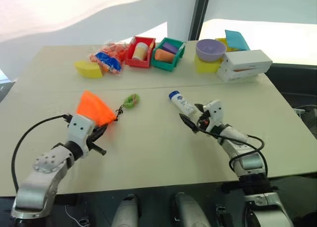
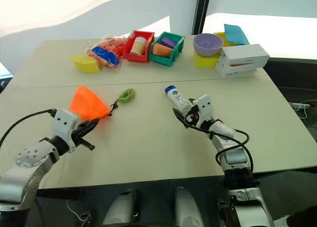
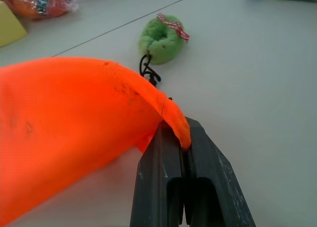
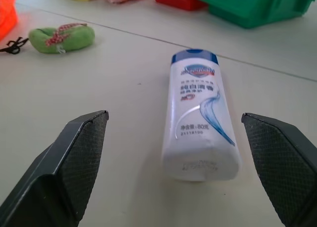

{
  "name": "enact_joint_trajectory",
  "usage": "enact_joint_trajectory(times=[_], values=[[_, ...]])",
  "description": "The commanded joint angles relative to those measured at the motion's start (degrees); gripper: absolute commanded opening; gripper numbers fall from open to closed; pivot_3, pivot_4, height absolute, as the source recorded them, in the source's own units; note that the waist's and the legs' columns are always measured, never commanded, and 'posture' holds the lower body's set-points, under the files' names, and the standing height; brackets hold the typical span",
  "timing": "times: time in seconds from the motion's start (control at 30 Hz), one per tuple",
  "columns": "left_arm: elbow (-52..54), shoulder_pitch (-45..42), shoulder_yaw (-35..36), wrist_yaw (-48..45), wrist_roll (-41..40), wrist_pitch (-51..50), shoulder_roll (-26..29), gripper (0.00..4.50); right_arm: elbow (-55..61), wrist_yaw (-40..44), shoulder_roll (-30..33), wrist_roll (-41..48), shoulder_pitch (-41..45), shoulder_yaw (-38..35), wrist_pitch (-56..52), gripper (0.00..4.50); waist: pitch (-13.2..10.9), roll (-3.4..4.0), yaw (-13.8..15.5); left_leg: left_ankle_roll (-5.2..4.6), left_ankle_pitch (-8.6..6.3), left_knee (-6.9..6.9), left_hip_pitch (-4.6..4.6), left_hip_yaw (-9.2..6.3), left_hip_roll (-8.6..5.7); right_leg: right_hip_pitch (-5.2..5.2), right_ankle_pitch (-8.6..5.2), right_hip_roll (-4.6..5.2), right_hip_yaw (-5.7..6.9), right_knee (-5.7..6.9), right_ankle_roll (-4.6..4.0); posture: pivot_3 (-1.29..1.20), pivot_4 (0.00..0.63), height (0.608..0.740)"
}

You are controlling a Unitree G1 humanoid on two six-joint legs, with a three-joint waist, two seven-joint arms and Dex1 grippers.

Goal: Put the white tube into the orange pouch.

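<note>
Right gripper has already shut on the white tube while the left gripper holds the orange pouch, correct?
Not quite. The right gripper is open, the white tube lying untouched on the table between its fingers, as the right wrist view shows. The left gripper does hold the orange pouch.

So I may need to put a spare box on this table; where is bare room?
Bare: the near stretch between the left gripper holding the orange pouch and the right gripper by the white tube. Crowded: the far edge, from yellow sponge to white box.
</note>
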State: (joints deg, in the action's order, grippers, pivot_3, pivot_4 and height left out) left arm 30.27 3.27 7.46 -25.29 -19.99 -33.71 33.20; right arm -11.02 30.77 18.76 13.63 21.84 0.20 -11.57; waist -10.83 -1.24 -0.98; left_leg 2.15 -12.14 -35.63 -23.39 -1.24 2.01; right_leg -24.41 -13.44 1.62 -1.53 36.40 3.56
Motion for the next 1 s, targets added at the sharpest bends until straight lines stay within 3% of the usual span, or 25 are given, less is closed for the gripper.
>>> enact_joint_trajectory(times=[0.03, 0.33, 0.57, 0.77, 0.83, 1.0], values=[[5.37, -0.63, -1.5, 0.23, -1.16, -2.47, -0.47, 0.04, -2.62, -0.38, -0.98, 0.38, 2.84, -1.47, 0.64, 4.5, 0.0, 0.0, -0.02, 0.0, 0.0, 0.0, 0.0, 0.0, 0.0, 0.0, 0.0, 0.0, 0.0, 0.0, 0.0, 0.0, 0.15, 0.74], [14.63, 4.45, -1.09, -3.3, -11.55, -10.48, -0.62, 0.04, -8.7, -0.77, -2.66, 0.09, 5.59, -2.36, 2.8, 4.5, 0.0, 0.0, -0.21, 0.0, 0.0, 0.0, 0.0, -0.01, 0.0, 0.0, -0.01, -0.03, -0.04, 0.01, 0.0, 0.0, 0.15, 0.74], [10.55, 12.1, 11.54, -8.27, -17.55, -8.85, 1.82, 0.04, -10.03, -0.66, -3.41, -0.02, 6.4, -2.28, 3.79, 4.5, -0.02, 0.03, -0.33, 0.0, 0.0, -0.01, 0.03, -0.02, 0.04, -0.03, -0.04, -0.09, -0.05, 0.01, -0.01, 0.0, 0.15, 0.74], [6.7, 12.76, 15.36, -10.72, -17.86, -6.29, 2.71, 0.0, -11.44, -0.27, -3.84, -0.07, 7.17, -2.29, 4.85, 1.85, -0.02, 0.03, -0.22, 0.0, 0.0, -0.05, 0.0, 0.0, 0.03, -0.02, -0.07, -0.05, -0.05, -0.03, 0.03, 0.0, 0.15, 0.74], [6.12, 12.58, 15.19, -10.92, -17.62, -5.73, 2.76, 0.0, -10.8, -0.29, -3.97, -0.05, 6.91, -2.21, 5.04, 1.64, -0.02, 0.03, -0.23, 0.0, 0.0, -0.05, 0.0, 0.0, 0.03, -0.02, -0.05, -0.05, -0.05, -0.03, -0.01, 0.0, 0.15, 0.74], [3.9, 10.69, 15.02, -10.11, -18.44, -5.56, 1.34, 0.0, -3.75, 4.24, -2.78, 1.36, 3.0, -0.71, 4.73, 1.64, -0.02, 0.04, -0.16, 0.0, 0.0, -0.03, 0.0, 0.0, 0.03, -0.02, -0.01, -0.06, -0.05, -0.03, -0.07, 0.0, 0.15, 0.74]])
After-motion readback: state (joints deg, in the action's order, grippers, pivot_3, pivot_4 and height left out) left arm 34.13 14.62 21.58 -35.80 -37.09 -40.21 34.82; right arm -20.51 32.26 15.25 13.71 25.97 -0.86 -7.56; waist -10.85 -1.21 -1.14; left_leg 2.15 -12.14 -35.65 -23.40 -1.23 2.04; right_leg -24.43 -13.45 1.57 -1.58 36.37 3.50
